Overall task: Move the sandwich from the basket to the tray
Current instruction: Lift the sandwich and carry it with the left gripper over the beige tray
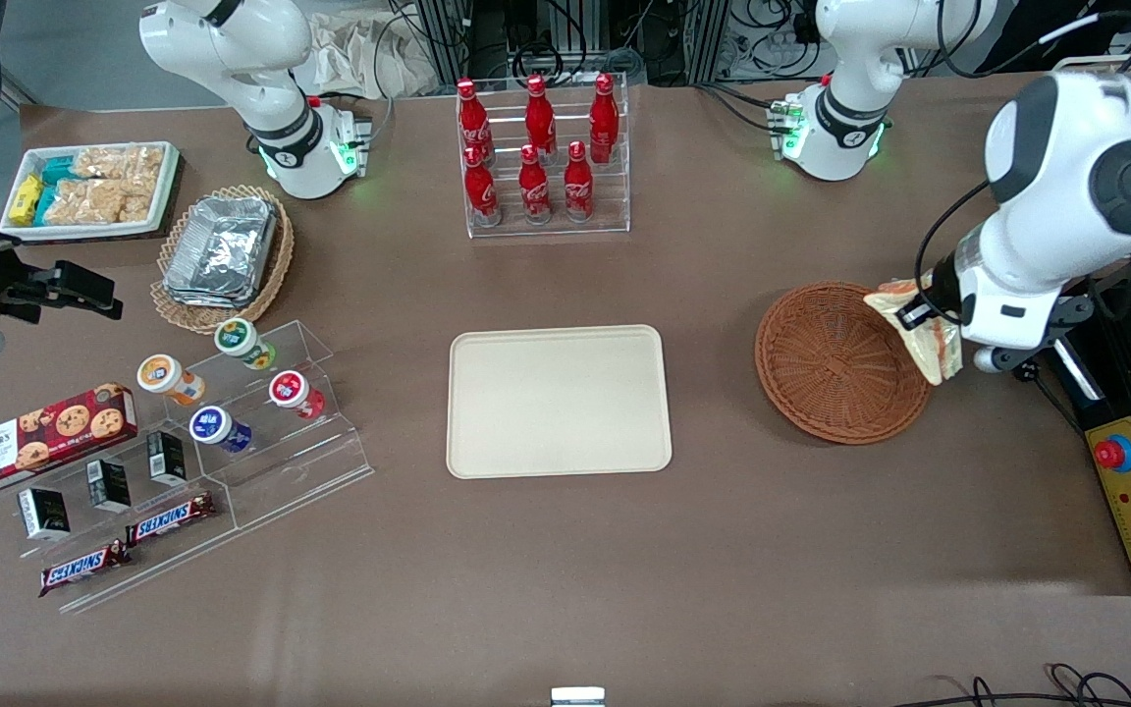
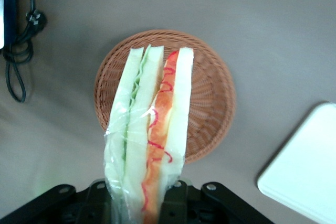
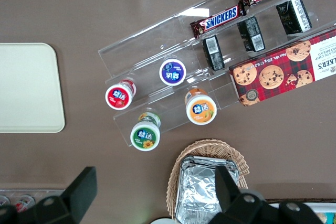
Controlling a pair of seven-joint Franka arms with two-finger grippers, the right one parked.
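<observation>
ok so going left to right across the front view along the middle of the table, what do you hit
cookie box → clear stand of small tubs → tray → basket → sandwich, lifted over the basket's rim in the shut end effector

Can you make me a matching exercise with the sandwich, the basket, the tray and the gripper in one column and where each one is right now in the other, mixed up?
Things:
1. sandwich
2. basket
3. tray
4. gripper

States:
A. lies flat on the table with nothing on it
B. shut on the wrapped wedge, above the wicker rim
C. held up in the air, clear of the wicker
D. sits on the table with nothing in it, toward the working arm's end

Pairs: 1-C, 2-D, 3-A, 4-B
</observation>
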